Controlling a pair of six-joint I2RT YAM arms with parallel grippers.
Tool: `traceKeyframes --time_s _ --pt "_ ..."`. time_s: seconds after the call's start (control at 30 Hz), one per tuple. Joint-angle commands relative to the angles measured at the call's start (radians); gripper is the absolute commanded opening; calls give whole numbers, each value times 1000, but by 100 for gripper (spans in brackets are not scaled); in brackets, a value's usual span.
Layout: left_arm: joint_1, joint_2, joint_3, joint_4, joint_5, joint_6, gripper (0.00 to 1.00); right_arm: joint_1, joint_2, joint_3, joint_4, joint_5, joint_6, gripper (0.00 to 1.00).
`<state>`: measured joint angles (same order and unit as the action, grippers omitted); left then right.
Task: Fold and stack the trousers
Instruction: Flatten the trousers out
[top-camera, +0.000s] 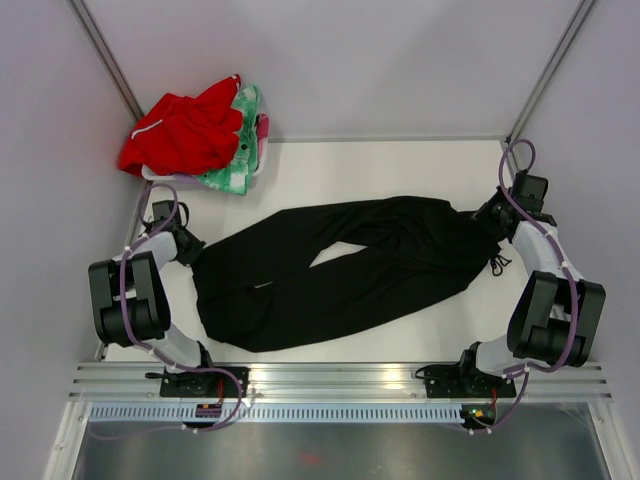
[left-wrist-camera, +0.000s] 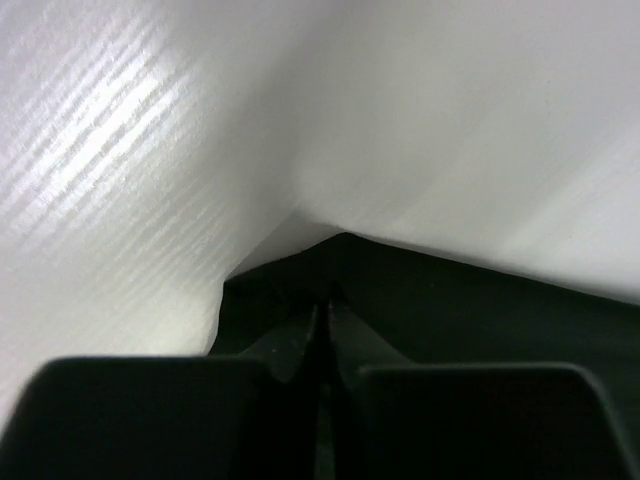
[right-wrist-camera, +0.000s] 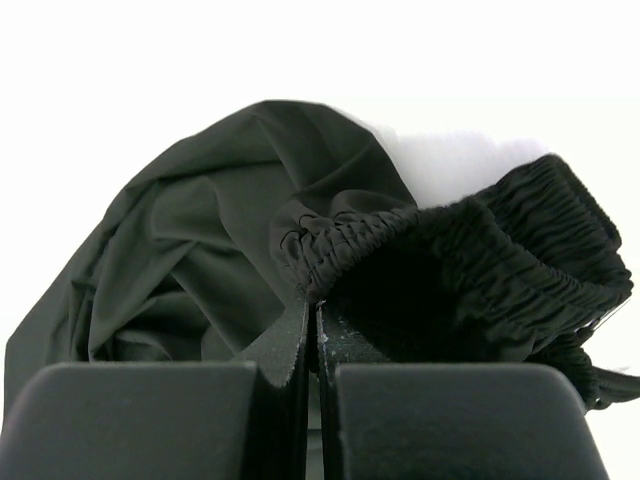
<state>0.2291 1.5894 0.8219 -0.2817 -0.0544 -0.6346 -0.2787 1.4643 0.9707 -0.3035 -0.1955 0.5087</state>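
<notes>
- Lying slantwise across the bench (top-camera: 400, 165), the trousers (top-camera: 340, 270) have their waist at the right edge. Both legs run toward the left edge, with a sliver of bare top between them.
- At the right edge the right gripper (right-wrist-camera: 312, 305) is clamped on the gathered waistband (right-wrist-camera: 480, 230); the drawstring (top-camera: 497, 265) dangles just beside it.
- Near the left edge the left gripper (left-wrist-camera: 322, 310) has its fingers pressed together with black cloth around their tips, so it looks pinched on a leg end.
- The cloth looks thin, limp and light. It should sag between holds and may slide a little, so the elastic waist and the hems are the firmest places to grip.
- Open room lies along the far and near edges. The red garment (top-camera: 180, 130) and patterned cloth (top-camera: 245, 150) crowd the far left corner, and walls (top-camera: 60, 150) stand close on both sides.
</notes>
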Motion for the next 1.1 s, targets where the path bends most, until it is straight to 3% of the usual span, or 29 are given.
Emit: traceKeyframes --time_s 0.0,0.23,0.43,0.63,0.8,1.0,1.07 --pt "10 15 51 13 -32 16 2 -4 13 62 44 25 -9 0" --pt "15 -190 106 -22 50 116 2 -4 4 109 43 51 -6 0" --pt "15 -307 209 -8 114 312 2 -4 40 154 108 48 -30 4" --pt "15 -322 198 18 148 329 2 -13 137 265 61 53 -124 30" --pt "15 -348 188 -33 114 328 2 -63 174 344 -9 44 -160 88" --pt "15 -367 145 -39 169 309 2 -80 306 535 24 -200 -275 94" --pt "15 -362 140 -40 165 311 2 -74 394 574 14 -199 -280 94"
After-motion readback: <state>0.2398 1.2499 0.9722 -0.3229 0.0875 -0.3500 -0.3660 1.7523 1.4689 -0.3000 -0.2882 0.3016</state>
